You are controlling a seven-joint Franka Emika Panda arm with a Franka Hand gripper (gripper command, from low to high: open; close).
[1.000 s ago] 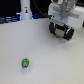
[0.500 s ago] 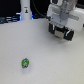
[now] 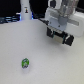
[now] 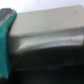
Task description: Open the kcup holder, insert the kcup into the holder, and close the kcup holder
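Kcup (image 3: 25, 63) first, since it lies nearest to us in the exterior view: a small green pod resting alone on the white table (image 3: 45, 67), toward the exterior view's left and well apart from the arm. Nothing touches it, so we judge that it has not been picked up or inserted.

Farther back, toward the exterior view's right, we see the pincer (image 3: 60, 38) hanging low over the table, its dark fingers pointing down. Whether they are spread or closed we cannot tell at this size, and we see nothing that it clearly grasps.

The wrist view gives us a close, blurred look at a pale flat bar (image 4: 47, 32) above a dark surface, with a teal finger pad (image 4: 6, 45) at the edge. We take the pale bar to be a part of the pincer itself, though the blur keeps us from saying whether the pad touches it.

Farthest back stands a white post (image 3: 24, 10) against the dark background.

By our reading the task is at its second step, with the pincer on its way to fetch the pod. Inserting the pod and closing the holder are both left.
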